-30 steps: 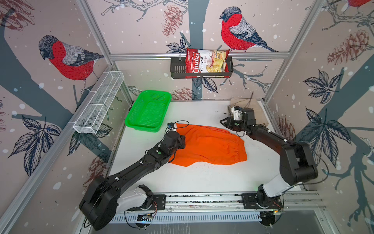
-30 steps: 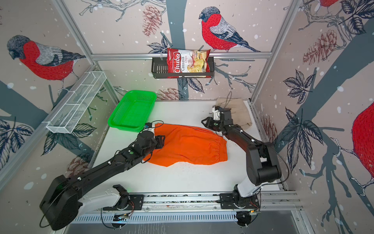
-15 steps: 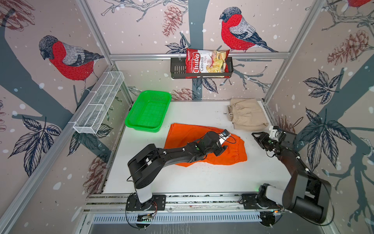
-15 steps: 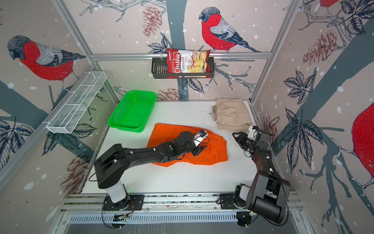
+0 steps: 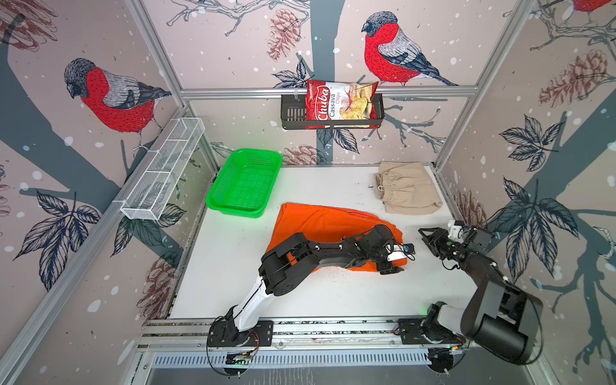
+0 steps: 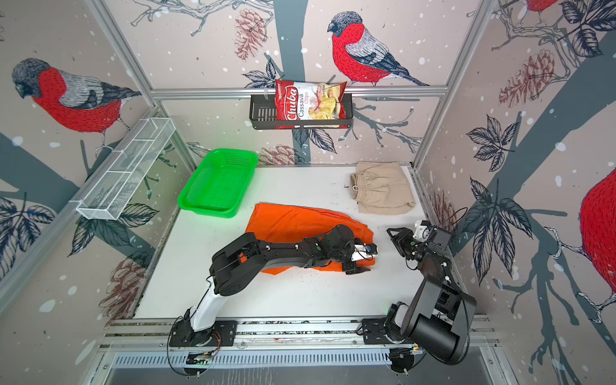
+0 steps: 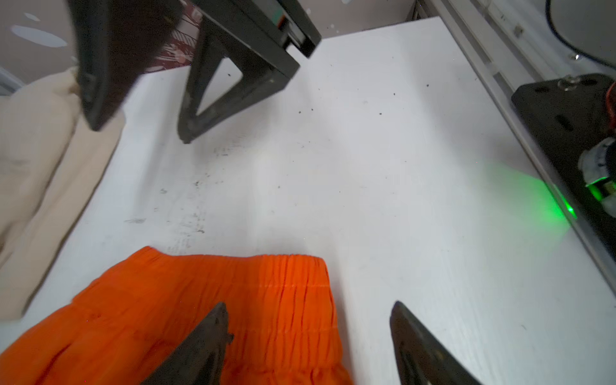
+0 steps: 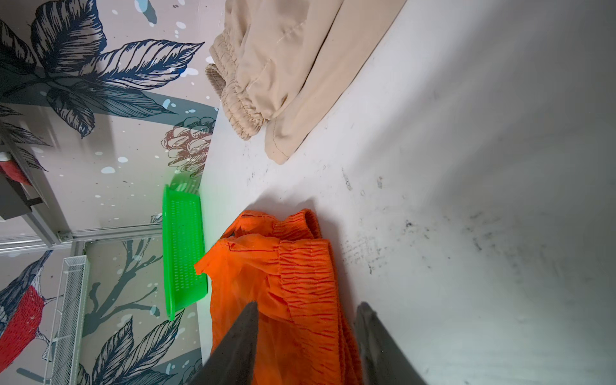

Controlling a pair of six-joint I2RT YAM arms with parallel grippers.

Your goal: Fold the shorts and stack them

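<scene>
Fig. note, top views: your orange shorts [image 5: 326, 223] lie flat on white table [image 5: 233, 266], just front-right of green mesh basket [image 5: 233, 211]. Beige shorts [image 5: 408, 191] sit folded, well right of basket. L gripper [image 5: 396, 263] is over orange waistband end farthest from basket, fingers apart, nothing clamped. R gripper [image 5: 425, 235] is farther from basket, off cloth, fingers apart, empty.

The spread shorts [image 5: 326, 221] lie in the middle of the surface [image 5: 333, 296]. The folded shorts [image 5: 408, 190] sit behind and right of them, in the back right corner, apart. The basket [image 5: 245, 183] stands at the back left, near the spread shorts. A chip bag [image 5: 340, 105] rests in the rack [image 5: 291, 116] on the back wall.
</scene>
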